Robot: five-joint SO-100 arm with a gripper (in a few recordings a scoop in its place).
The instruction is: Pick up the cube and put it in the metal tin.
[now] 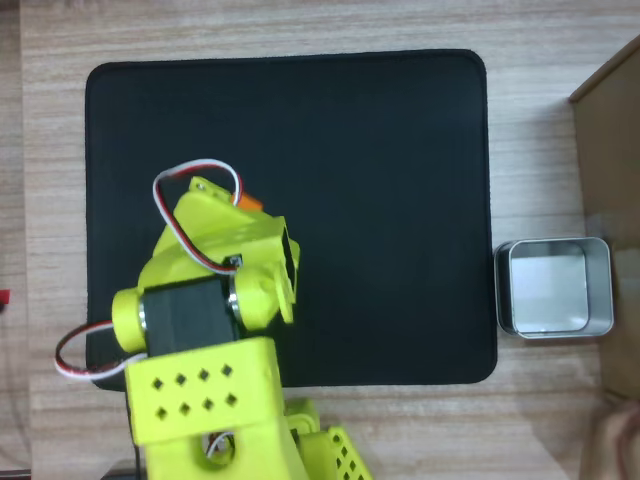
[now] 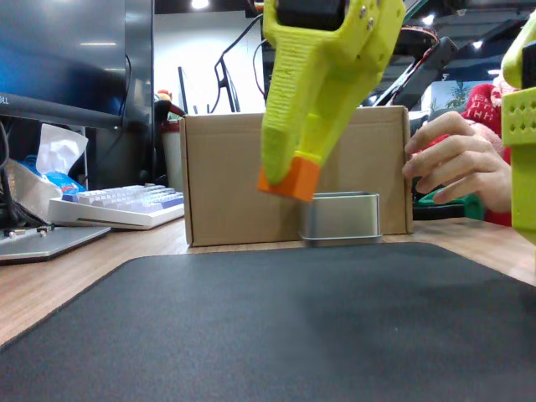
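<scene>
In the overhead view the claw (image 1: 243,208) sits over the mat's left half, clamped on the cube (image 2: 289,177) — lifted clear of the mat. Small, stiff and probably light, it suits a flat-face pinch. The metal tin (image 1: 554,288) waits far right on the worktop (image 1: 300,25).

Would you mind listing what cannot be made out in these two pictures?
- Overhead view: the cube is mostly hidden under the arm; just a corner shows.
- Overhead view: the tool's fingertips are covered by the arm's body.
- Fixed view: the metal tin shows its side wall, not its inside.
- Fixed view: the tool is cut off by the top edge.
</scene>
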